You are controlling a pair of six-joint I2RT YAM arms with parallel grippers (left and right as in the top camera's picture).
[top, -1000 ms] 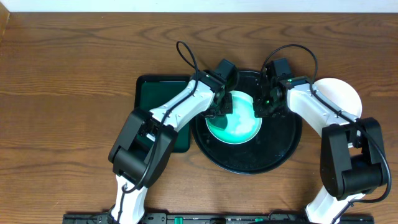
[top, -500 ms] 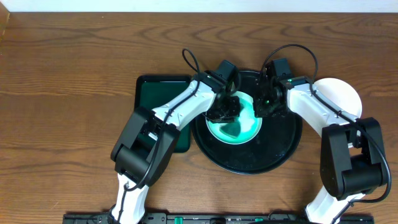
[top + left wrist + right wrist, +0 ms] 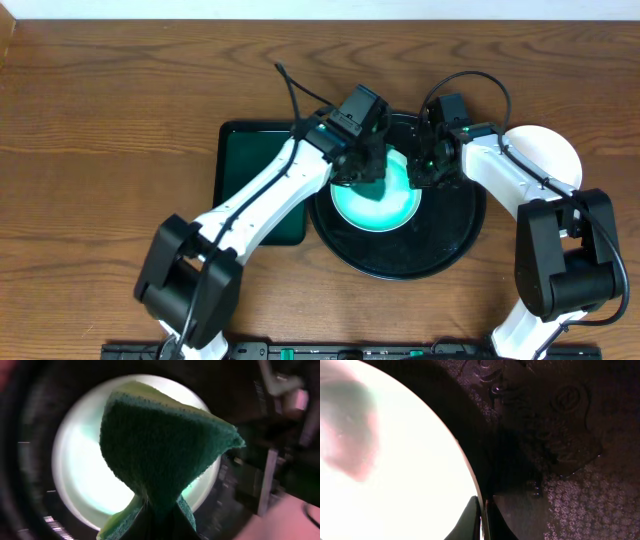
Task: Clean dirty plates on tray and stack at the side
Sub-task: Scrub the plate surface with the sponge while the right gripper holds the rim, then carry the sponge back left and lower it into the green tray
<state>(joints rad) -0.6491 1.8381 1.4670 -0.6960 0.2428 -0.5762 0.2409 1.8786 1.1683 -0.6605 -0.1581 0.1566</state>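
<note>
A pale-mint plate (image 3: 388,207) lies on the round black tray (image 3: 400,262). My left gripper (image 3: 367,168) is shut on a green sponge (image 3: 160,445) and holds it above the far part of the plate (image 3: 75,465). My right gripper (image 3: 421,172) is shut on the plate's right rim; in the right wrist view its fingers (image 3: 482,519) pinch the rim of the plate (image 3: 395,475), with the tray (image 3: 560,435) beside it. A white plate (image 3: 552,150) lies on the table right of the tray, partly under my right arm.
A rectangular dark green tray (image 3: 248,170) lies against the black tray's left side, partly under my left arm. Wooden table (image 3: 100,150) stretches all around.
My left gripper moved the sponge a little right and toward the far edge of the plate, and the left arm's elbow swung out to the left. The right gripper has not moved.
</note>
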